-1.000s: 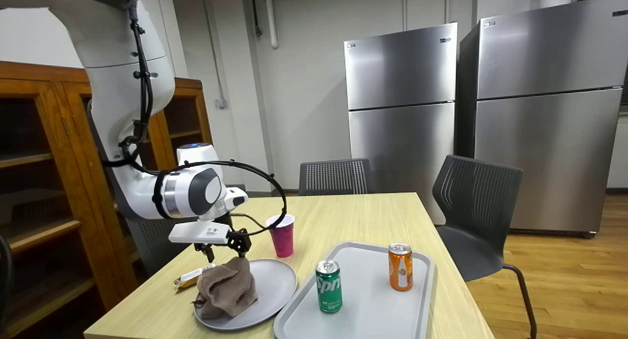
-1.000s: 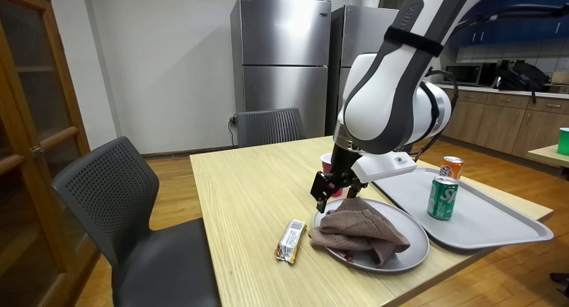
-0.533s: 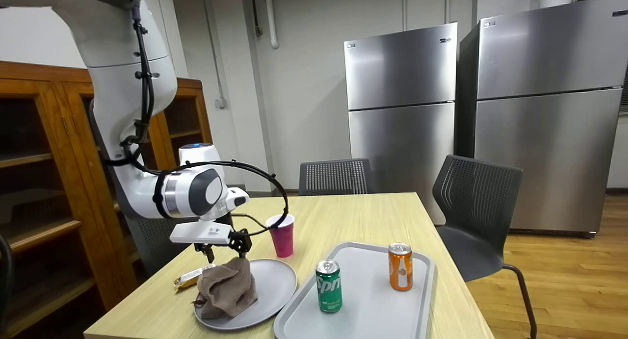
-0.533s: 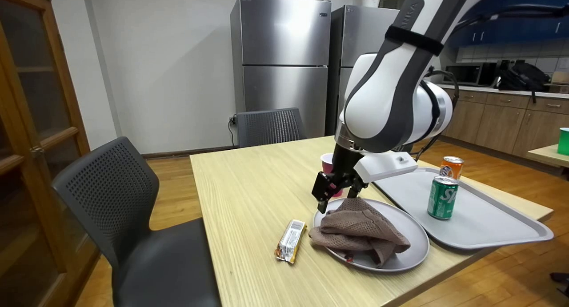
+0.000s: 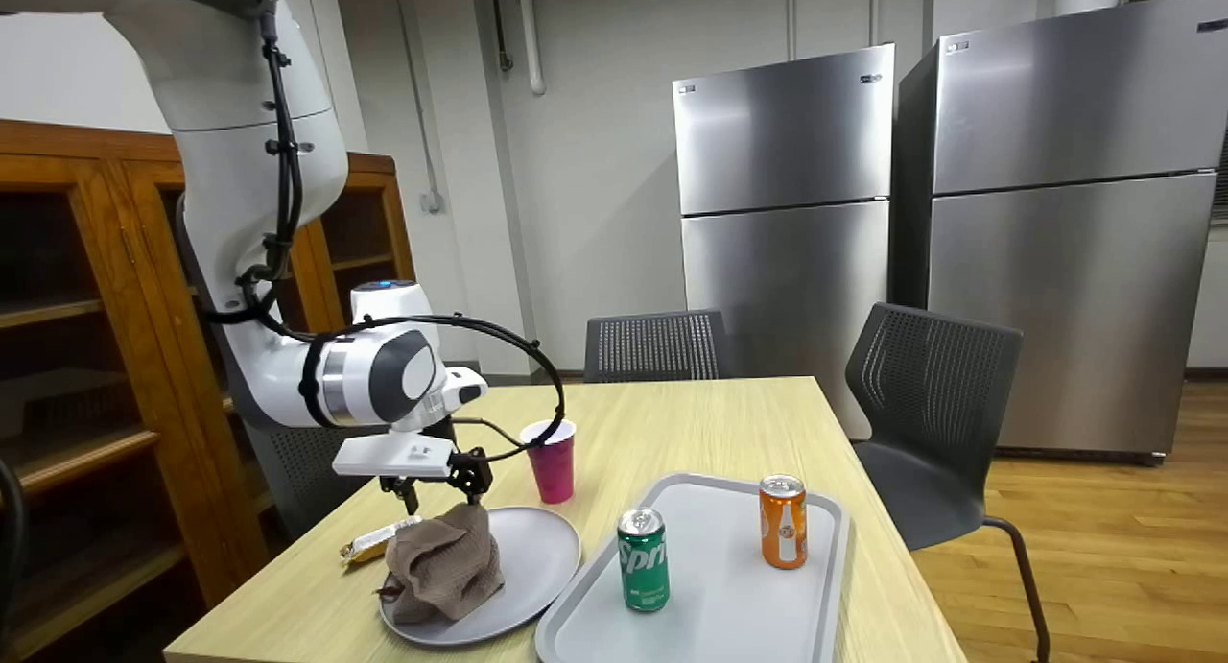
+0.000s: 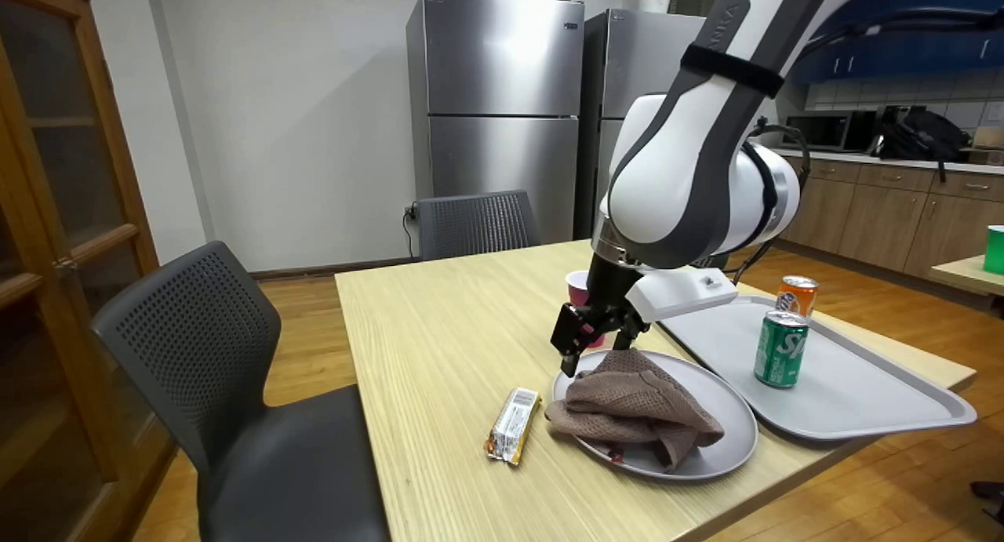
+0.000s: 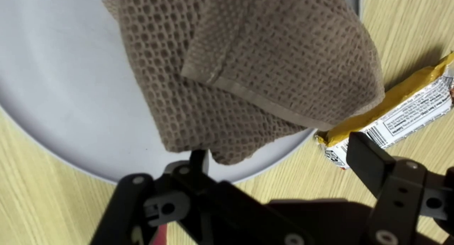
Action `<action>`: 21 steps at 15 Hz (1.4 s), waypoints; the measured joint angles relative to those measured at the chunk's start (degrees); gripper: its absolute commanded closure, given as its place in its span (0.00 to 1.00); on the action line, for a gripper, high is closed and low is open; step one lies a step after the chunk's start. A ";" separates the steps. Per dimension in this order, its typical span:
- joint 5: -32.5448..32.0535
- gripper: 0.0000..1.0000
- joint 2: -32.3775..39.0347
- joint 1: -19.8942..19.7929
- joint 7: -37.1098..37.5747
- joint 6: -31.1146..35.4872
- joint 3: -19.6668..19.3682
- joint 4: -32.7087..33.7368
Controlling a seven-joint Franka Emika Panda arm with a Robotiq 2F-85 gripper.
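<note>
Plainly, the brown waffle-weave cloth [image 7: 269,60] lay heaped on the round gray plate [image 5: 537,553], toward one side, with a broad stretch of the plate's smooth surface showing next to it. Its taupe weave was a grid of raised ridges and dark pits, coarse and open in the lower layer, tighter on the flap folded across the top. Along that flap ran a flat, paler hem, with a line of stitching near one corner. In both exterior views the cloth rose to a soft, rumpled peak and fell away in loose creases, one end spilling past the plate's rim. A dark-red bit [image 6: 616,454] showed at the cloth's lower edge, too small to identify.

The gripper [image 5: 442,502] pointed down just by the cloth's peak, its black fingers [image 7: 369,160] spread wide apart. One fingertip met the cloth's edge in the wrist view; whether it touched, I could not tell.

Just beside the plate, a snack bar [image 6: 514,426] in a gold and white wrapper lay on the wood-grain table [image 6: 455,330]. A magenta cup [image 5: 553,466] stood near, and a gray tray [image 5: 720,596] bore a green Sprite can [image 5: 644,562] and an orange soda can [image 5: 783,524], both upright.
</note>
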 measured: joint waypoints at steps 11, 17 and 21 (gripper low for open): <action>0.05 0.00 0.05 -0.39 -0.71 0.55 0.39 -0.04; 0.05 0.00 -1.66 -1.55 -1.79 2.67 1.33 -1.49; 0.05 0.00 -3.62 -3.75 -4.55 3.76 3.09 -4.04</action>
